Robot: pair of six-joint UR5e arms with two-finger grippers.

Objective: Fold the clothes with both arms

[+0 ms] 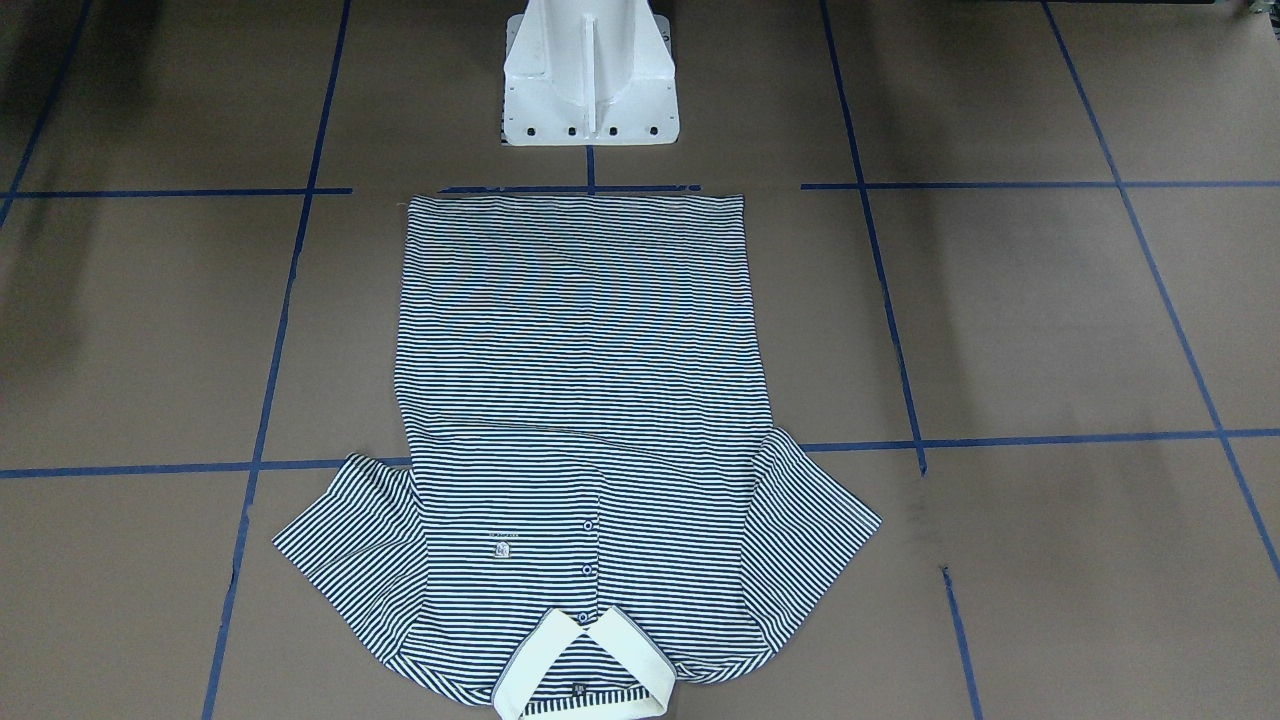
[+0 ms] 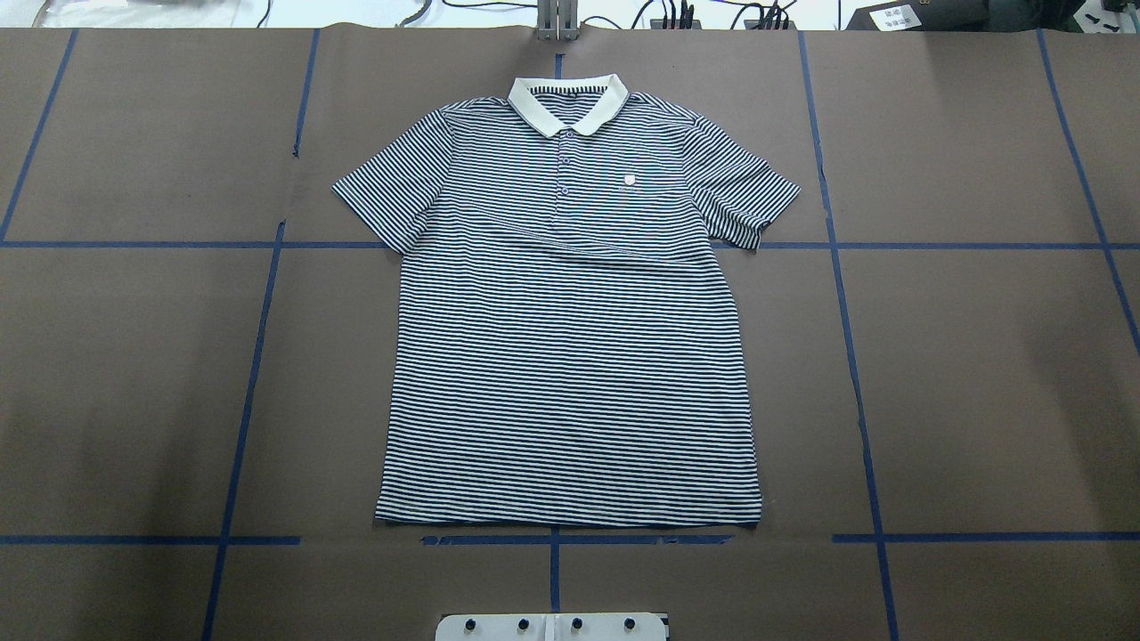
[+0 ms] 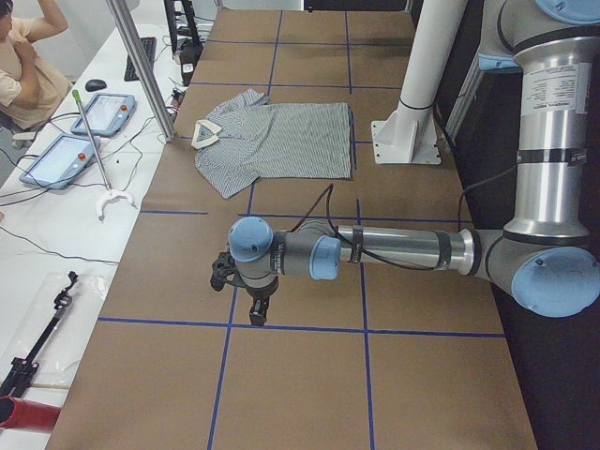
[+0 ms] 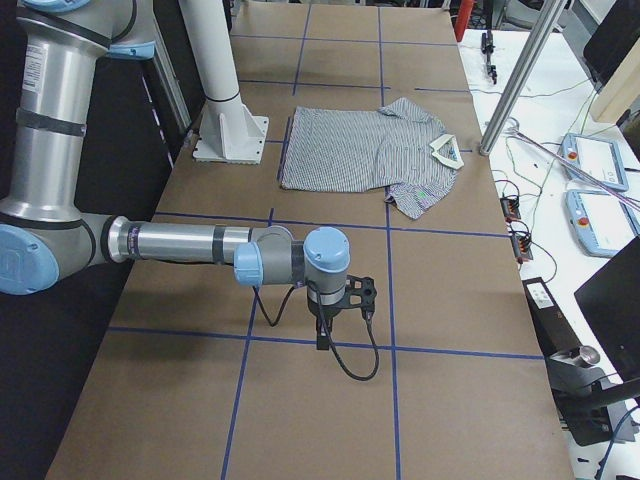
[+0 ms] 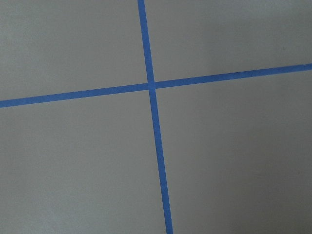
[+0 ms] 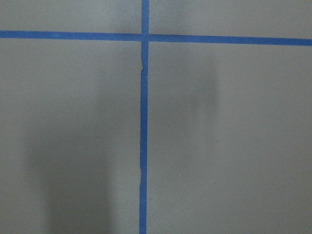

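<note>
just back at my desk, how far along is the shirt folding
Done: only the layout. The polo shirt lies flat, face up, sleeves spread, with no fold made. In hand: nothing. The left claw and right claw hang over the table, well away from the shirt. Left: every fold.

**Layout of the tabletop**

Polo shirt (image 2: 570,356) flat at mid-tabletop (image 2: 980,374): collar (image 2: 568,98) at the operators' edge, hem (image 2: 570,519) just before the pedestal base (image 2: 552,626). Left gripper (image 3: 259,317) above the left end, right gripper (image 4: 324,342) above the right end, both well apart from the shirt.
</note>
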